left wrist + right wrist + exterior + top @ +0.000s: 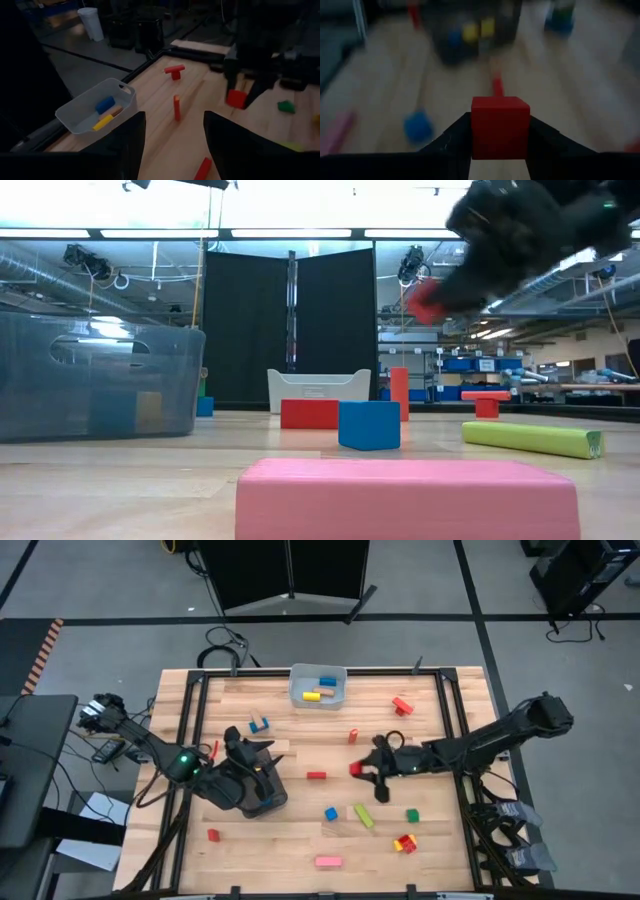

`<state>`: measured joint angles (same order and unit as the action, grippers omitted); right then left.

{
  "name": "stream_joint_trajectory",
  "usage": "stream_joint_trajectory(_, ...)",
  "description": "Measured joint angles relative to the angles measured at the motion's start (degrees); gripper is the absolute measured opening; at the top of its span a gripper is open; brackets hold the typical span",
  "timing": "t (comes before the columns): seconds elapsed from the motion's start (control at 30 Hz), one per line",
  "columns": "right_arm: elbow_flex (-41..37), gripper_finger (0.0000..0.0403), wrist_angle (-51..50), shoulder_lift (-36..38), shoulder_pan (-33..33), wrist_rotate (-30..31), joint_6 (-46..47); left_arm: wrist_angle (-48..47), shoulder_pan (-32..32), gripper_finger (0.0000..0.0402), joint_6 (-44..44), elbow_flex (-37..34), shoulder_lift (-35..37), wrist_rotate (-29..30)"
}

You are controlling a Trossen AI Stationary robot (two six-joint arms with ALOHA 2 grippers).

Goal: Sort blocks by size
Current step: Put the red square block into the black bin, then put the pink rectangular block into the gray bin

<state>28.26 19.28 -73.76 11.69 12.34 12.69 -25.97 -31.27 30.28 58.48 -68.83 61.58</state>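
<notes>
My right gripper (362,770) is shut on a red cube (500,127) above the middle of the table; in the low view the cube (428,300) hangs well above the wood. My left gripper (258,746) is open and empty (174,122), high above the dark grey tray (258,796), which holds yellow and blue cubes (470,32). The light grey-blue bin (318,687) at the far edge holds a blue, a yellow and a wooden bar. Loose blocks lie around: a red bar (316,776), a blue cube (330,812), a green bar (363,817), a pink bar (328,862). My right gripper pinches the red cube by two opposite side faces (476,135) between its two fingers. The fingers come roughly level from the table's right side. The cube is lifted clear of the table and sits level.
A green cube (412,815), a red and yellow cluster (405,843) and a red cube (213,835) lie near the front. A red T-shaped pair (402,705), an upright red bar (354,735) and a blue and wood pair (260,725) stand farther back.
</notes>
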Motion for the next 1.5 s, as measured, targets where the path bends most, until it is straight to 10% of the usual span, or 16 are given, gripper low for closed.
stream_joint_trajectory(0.33,15.8,0.0143,26.5,-26.0,-1.9,-4.0,-7.3,1.0,-2.3,0.0207,0.5,0.0,3.5,-0.6)
stream_joint_trajectory(0.83,47.5,0.0146,22.2,-53.0,-4.2,-15.4,-9.9,0.7,-7.9,0.0207,2.9,0.0,5.3,1.1)
stream_joint_trajectory(0.93,49.7,0.0207,20.9,-54.7,-4.4,-15.4,-10.1,0.5,-8.6,0.0207,3.0,0.0,5.3,2.2)
stream_joint_trajectory(1.17,45.6,0.035,23.0,-51.7,-6.9,-15.1,-11.1,0.2,-8.7,0.0207,3.0,0.0,5.3,1.7)
stream_joint_trajectory(1.5,17.7,0.0314,43.4,-33.2,-9.2,-8.4,-13.8,-10.0,-8.7,0.0207,10.9,0.0,5.1,-7.5)
